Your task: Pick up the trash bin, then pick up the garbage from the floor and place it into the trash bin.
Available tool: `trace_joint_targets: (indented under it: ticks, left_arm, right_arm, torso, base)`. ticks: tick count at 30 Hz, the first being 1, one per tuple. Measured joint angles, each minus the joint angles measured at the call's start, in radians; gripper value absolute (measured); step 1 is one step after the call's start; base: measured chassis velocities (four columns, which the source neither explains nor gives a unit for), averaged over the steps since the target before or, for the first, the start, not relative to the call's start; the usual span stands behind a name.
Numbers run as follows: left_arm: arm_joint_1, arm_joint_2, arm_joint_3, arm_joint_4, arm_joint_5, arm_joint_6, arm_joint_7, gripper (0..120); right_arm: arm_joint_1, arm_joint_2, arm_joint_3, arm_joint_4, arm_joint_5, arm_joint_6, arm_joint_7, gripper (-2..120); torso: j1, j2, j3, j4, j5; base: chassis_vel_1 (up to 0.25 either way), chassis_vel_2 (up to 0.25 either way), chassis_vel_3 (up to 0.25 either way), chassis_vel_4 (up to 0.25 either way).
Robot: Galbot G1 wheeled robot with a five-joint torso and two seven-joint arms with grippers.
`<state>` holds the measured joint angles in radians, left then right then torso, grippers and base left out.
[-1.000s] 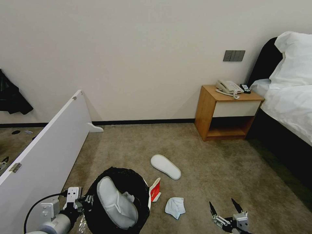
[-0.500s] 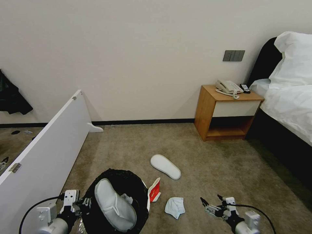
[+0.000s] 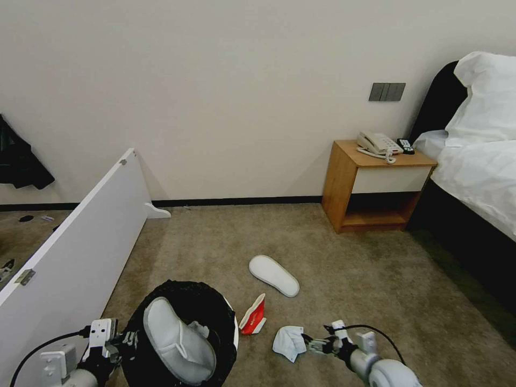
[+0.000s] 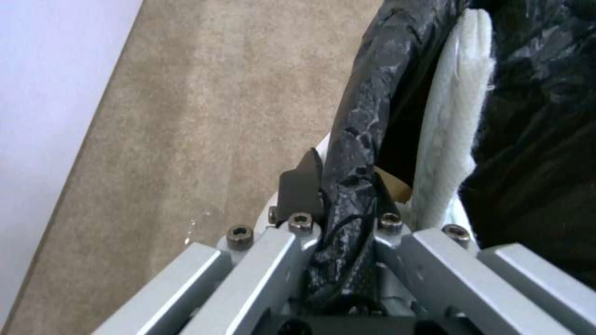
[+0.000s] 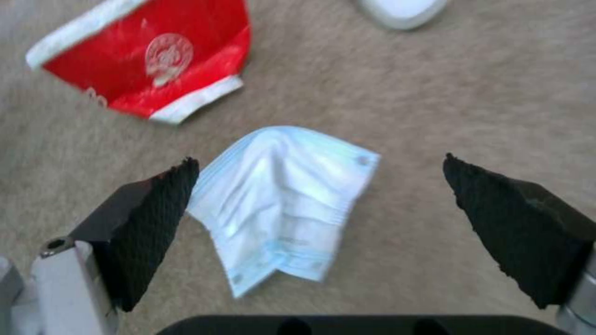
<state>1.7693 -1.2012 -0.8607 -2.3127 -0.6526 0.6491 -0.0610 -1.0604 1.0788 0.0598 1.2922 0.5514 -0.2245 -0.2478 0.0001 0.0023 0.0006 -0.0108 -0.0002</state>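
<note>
On the beige carpet (image 3: 344, 269) of a bedroom, the left gripper (image 4: 338, 195) pinches the black-lined rim of the trash bin (image 3: 215, 306), which holds a white slipper (image 3: 177, 344). Just beside it the right gripper (image 5: 320, 209) hovers with fingers spread over a crumpled light-blue face mask (image 5: 286, 200). Beyond lie a red-and-white carton (image 3: 253, 317) and a second slipper (image 3: 274, 275).

No word, number or brand can be read anywhere. The red-and-white carton (image 5: 146, 63), lying on the carpet near the trash bin (image 3: 180, 336), bears a round white emblem on its red face with small white marks beside it, but its characters are too blurred to make out. The telephone (image 3: 379, 144) on the far nightstand shows no legible keys.
</note>
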Motion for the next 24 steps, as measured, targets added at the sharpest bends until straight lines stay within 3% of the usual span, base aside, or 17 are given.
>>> trace_joint_targets:
  ticks: [8, 14, 24]
  left_arm:
    - [0.033, -0.016, -0.031, -0.016, -0.002, -0.005, 0.006, 3]
    - [0.054, -0.02, -0.052, -0.03, -0.006, -0.01, 0.012, 3]
    - [0.048, -0.021, -0.038, -0.037, -0.001, -0.01, 0.009, 3]
  right_arm:
    - [0.104, 0.097, -0.128, -0.061, -0.003, -0.088, 0.088, 100]
    - [0.121, 0.108, -0.182, -0.063, 0.002, -0.183, 0.172, 100]
    - [0.121, 0.124, -0.185, -0.065, 0.0, -0.256, 0.247, 100]
  torso:
    - [0.0, 0.0, 0.0, 0.0006, 0.0002]
    - [0.0, 0.0, 0.0, -0.0002, 0.0001]
    - [0.0, 0.0, 0.0, 0.0001, 0.0002]
  base:
    - [0.0, 0.0, 0.0, 0.0]
    - [0.0, 0.0, 0.0, 0.0]
    - [0.0, 0.0, 0.0, 0.0]
